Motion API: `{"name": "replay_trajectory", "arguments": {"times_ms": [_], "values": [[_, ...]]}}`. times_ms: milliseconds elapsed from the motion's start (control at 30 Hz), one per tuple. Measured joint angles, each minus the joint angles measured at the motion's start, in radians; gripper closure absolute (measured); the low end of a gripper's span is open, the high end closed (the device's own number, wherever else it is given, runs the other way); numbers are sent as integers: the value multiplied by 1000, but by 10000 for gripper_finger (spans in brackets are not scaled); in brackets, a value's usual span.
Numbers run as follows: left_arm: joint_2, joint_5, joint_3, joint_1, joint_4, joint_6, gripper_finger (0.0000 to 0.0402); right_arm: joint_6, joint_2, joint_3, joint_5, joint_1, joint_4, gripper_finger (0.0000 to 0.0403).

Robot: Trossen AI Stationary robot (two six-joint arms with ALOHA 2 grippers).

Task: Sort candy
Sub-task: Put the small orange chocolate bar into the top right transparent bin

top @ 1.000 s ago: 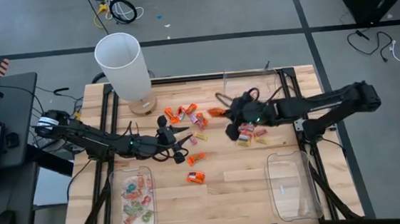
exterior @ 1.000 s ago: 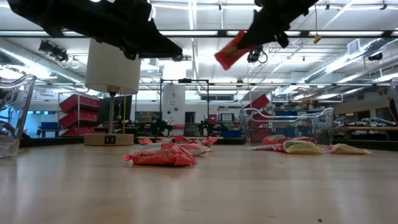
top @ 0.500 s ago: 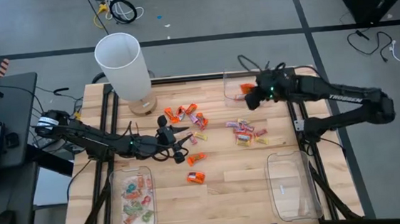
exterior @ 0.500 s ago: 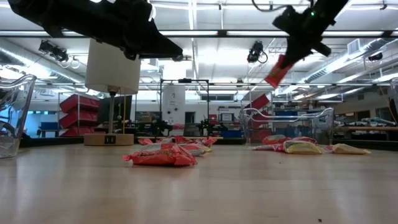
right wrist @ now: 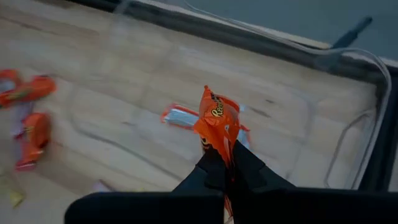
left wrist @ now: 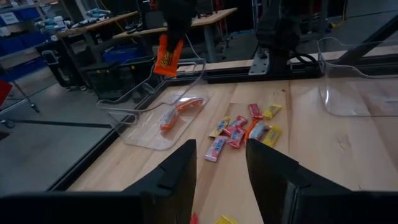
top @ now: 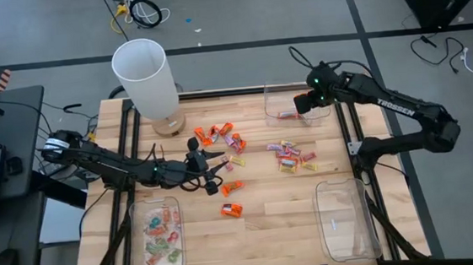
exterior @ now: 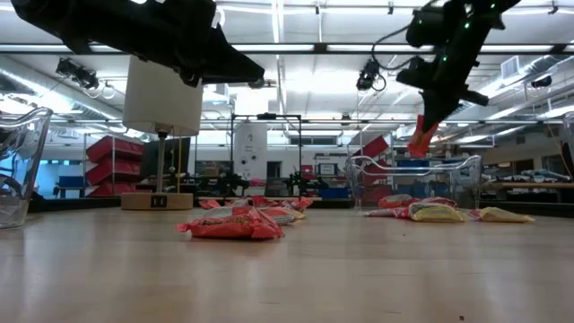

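Carried orange candy further toward upper right of high view; right gripper clenched on it above clear tray. Left gripper parted, hovering left of centre beside loose candies.

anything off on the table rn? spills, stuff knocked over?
Nothing stands out. Loose candy lies scattered mid-table, as expected for unsorted stock. The trays sit flat. The right gripper holds an orange candy above the far tray; the left gripper hovers open near the pile.
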Motion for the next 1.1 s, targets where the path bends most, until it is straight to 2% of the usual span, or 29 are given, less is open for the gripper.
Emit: {"name": "replay_trajectory", "arguments": {"times_ms": [500,800,1100], "values": [[0,0,0,0,0,-1,259,-87,204,0,-35,-177,0,403],[0,0,0,0,0,-2,259,-120,295,0,-44,-212,5,401],[0,0,0,0,-1,-2,259,-123,312,0,-58,-216,69,400]]}}
